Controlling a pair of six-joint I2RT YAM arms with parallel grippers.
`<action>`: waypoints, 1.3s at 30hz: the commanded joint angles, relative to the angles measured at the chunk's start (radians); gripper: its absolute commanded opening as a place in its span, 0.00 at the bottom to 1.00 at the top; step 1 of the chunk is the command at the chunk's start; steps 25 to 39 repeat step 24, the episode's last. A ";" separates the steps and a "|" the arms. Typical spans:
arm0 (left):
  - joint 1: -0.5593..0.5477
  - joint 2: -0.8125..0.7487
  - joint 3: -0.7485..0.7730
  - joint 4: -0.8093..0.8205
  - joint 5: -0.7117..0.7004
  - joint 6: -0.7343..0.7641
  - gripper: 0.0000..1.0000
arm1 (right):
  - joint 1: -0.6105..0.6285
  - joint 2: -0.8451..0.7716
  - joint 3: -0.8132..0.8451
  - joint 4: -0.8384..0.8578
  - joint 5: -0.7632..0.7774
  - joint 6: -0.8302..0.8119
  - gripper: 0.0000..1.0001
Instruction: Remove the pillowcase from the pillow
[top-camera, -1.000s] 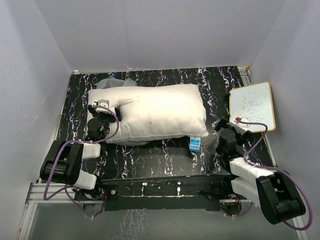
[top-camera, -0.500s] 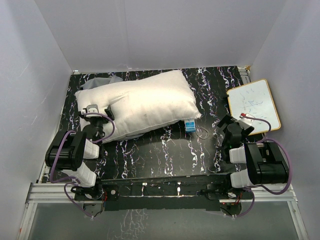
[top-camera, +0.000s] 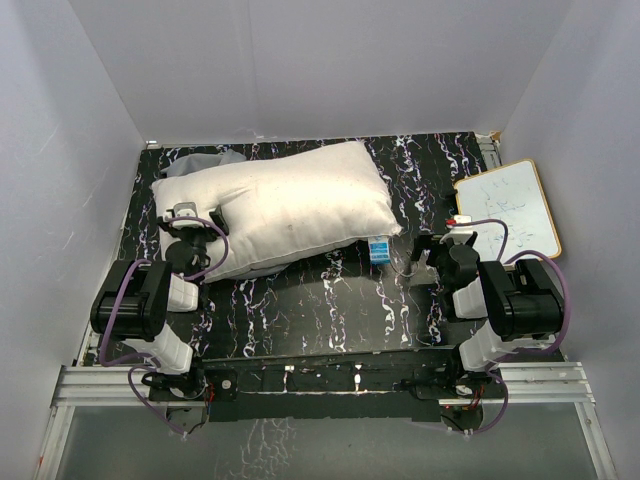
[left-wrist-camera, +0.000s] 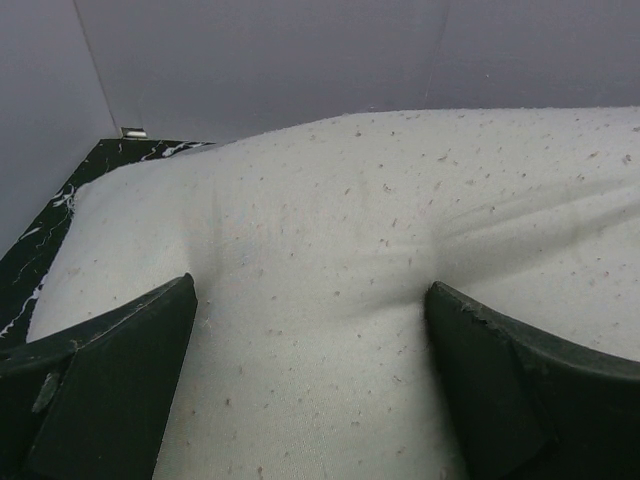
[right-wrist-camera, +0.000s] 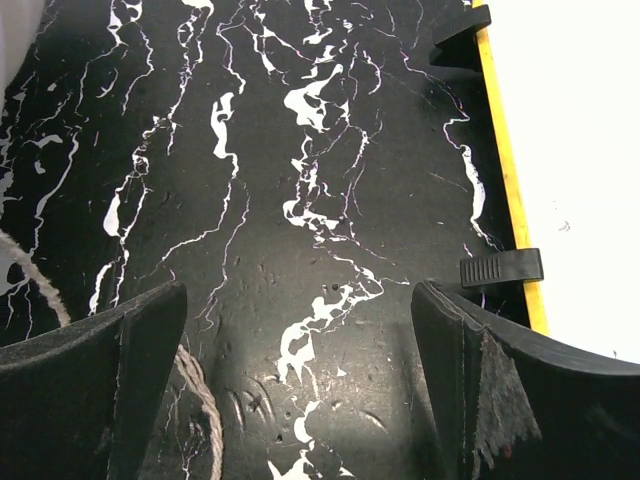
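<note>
The off-white speckled pillow (top-camera: 285, 205) lies tilted across the left and middle of the table. It fills the left wrist view (left-wrist-camera: 330, 220). Only a bit of the grey pillowcase (top-camera: 212, 159) shows, bunched behind the pillow's back left corner. My left gripper (top-camera: 186, 222) is at the pillow's near left corner. Its jaws (left-wrist-camera: 310, 290) are wide open, with bare pillow cloth between them. My right gripper (top-camera: 440, 246) is open and empty (right-wrist-camera: 300, 290) low over the black table, to the right of the pillow.
A small whiteboard (top-camera: 505, 210) with a yellow frame (right-wrist-camera: 508, 150) lies at the right, close to my right gripper. A blue tag (top-camera: 378, 250) with a string loop (right-wrist-camera: 195, 395) hangs at the pillow's near right corner. White walls enclose the black marbled table (top-camera: 330, 300).
The pillow has swung left and back, its right end now farther from me. My right arm folded back, then its gripper swung left toward the blue tag. The left gripper shifted slightly left.
</note>
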 joint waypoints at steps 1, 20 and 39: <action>0.017 0.053 -0.040 -0.278 -0.050 0.009 0.97 | -0.006 -0.001 0.018 0.108 -0.030 -0.032 0.98; 0.041 0.059 -0.011 -0.326 0.011 -0.001 0.97 | -0.007 -0.004 0.022 0.093 -0.030 -0.033 0.98; 0.042 0.052 -0.026 -0.304 0.008 -0.002 0.97 | -0.007 -0.003 0.022 0.093 -0.029 -0.032 0.98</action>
